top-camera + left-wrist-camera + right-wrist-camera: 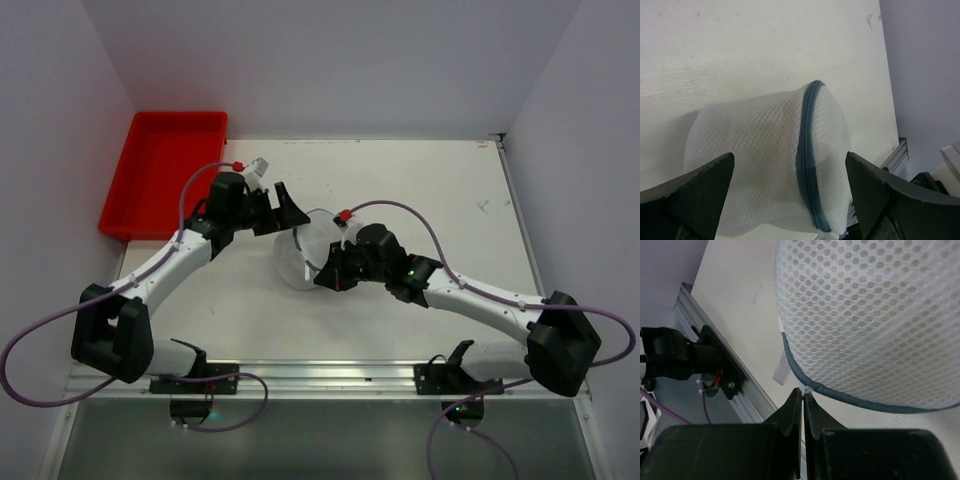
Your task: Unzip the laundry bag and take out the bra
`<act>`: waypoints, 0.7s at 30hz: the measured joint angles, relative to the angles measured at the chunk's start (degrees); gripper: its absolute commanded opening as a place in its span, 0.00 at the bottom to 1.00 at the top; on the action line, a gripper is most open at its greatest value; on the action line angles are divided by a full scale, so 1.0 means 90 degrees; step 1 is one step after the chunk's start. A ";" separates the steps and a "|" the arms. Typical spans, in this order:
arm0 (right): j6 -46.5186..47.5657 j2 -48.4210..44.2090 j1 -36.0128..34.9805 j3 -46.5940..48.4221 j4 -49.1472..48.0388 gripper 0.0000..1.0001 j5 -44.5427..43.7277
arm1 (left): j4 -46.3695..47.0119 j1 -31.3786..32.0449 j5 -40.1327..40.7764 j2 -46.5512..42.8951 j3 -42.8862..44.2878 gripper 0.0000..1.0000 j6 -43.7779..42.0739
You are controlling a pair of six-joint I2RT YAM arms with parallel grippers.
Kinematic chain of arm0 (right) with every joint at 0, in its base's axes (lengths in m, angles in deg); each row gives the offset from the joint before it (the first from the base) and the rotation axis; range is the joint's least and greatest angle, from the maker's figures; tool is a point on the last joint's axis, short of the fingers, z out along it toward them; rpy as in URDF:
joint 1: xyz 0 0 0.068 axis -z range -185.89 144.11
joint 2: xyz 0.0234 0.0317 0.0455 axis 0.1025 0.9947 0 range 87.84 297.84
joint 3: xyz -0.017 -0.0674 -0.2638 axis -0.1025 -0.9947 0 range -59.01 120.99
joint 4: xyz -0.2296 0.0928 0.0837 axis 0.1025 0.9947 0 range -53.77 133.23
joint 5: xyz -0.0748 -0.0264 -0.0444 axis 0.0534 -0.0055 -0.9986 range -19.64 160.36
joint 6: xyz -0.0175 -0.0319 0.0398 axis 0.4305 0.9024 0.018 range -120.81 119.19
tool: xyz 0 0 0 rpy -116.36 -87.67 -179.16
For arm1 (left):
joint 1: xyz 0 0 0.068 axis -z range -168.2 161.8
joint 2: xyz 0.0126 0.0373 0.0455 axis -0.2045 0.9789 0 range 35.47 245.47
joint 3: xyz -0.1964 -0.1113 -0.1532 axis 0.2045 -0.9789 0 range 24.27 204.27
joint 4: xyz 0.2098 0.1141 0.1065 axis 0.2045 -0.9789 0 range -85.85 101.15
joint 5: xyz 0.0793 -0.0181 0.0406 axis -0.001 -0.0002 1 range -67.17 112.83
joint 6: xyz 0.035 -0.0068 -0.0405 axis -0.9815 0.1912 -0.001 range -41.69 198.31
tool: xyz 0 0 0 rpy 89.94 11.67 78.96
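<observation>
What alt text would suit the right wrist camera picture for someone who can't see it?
A white mesh laundry bag fills the upper right, and the right end effector, jaws shut, meets its dark rim from below. Pale table and a metal edge rail lie at left.

Before me lies a white table [440, 190], evenly lit, with faint scuffs [483, 205] near its far right corner. 3 plain pale lilac walls [330, 60] close in behind, left and right of the table. A red plastic tray [165, 170] sits at the table's far left corner. An aluminium rail [330, 378] runs along its near edge.
</observation>
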 measured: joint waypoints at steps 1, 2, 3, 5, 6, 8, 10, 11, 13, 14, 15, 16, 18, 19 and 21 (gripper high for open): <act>-0.0136 0.0163 -0.0109 0.0109 -0.0085 0.00 -0.0066 | 0.0090 -0.0015 0.0131 -0.0121 -0.0168 0.97 0.0163; -0.0248 0.0313 -0.0194 0.0214 -0.0138 0.00 -0.0160 | 0.0095 -0.0017 0.0289 -0.0296 -0.0391 0.97 0.0345; -0.0340 0.0457 -0.0265 0.0340 -0.0143 0.00 -0.0282 | 0.0104 -0.0019 0.0454 -0.0549 -0.0673 0.97 0.0500; -0.0466 0.0741 -0.0362 0.0605 -0.0189 0.00 -0.0471 | 0.0015 -0.0019 0.0811 -0.1200 -0.1292 0.96 0.0862; -0.0491 0.0840 -0.0381 0.0704 -0.0197 0.00 -0.0510 | -0.0002 -0.0019 0.0967 -0.1583 -0.1586 0.96 0.1035; -0.0532 0.1044 -0.0440 0.0894 -0.0226 0.00 -0.0597 | -0.0049 -0.0019 0.1178 -0.2244 -0.1994 0.93 0.1299; -0.0532 0.1200 -0.0457 0.1018 -0.0301 0.00 -0.0636 | -0.0063 0.0015 0.1243 -0.2732 -0.2159 0.93 0.1479; -0.0532 0.1265 -0.0457 0.1064 -0.0338 0.00 -0.0641 | -0.0044 0.0063 0.1258 -0.2863 -0.2166 0.91 0.1542; -0.0537 0.1377 -0.0459 0.1120 -0.0403 0.00 -0.0646 | 0.0032 0.0141 0.1265 -0.2907 -0.2166 0.90 0.1637; -0.0546 0.1423 -0.0469 0.1139 -0.0425 0.00 -0.0653 | 0.0039 0.0194 0.1270 -0.2871 -0.2166 0.89 0.1676; -0.0566 0.1469 -0.0469 0.1151 -0.0425 0.00 -0.0656 | 0.0036 0.0245 0.1277 -0.2807 -0.2166 0.88 0.1734; -0.0576 0.1508 -0.0469 0.1163 -0.0427 0.00 -0.0658 | 0.0051 0.0304 0.1294 -0.2732 -0.2166 0.88 0.1795; -0.0600 0.1552 -0.0469 0.1168 -0.0427 0.00 -0.0658 | 0.0056 0.0449 0.1343 -0.2591 -0.2171 0.84 0.1928; -0.0622 0.1564 -0.0476 0.1168 -0.0432 0.00 -0.0663 | 0.0058 0.0534 0.1379 -0.2523 -0.2174 0.82 0.1994; -0.0631 0.1569 -0.0478 0.1171 -0.0427 0.00 -0.0661 | 0.0073 0.0665 0.1450 -0.2438 -0.2217 0.71 0.2127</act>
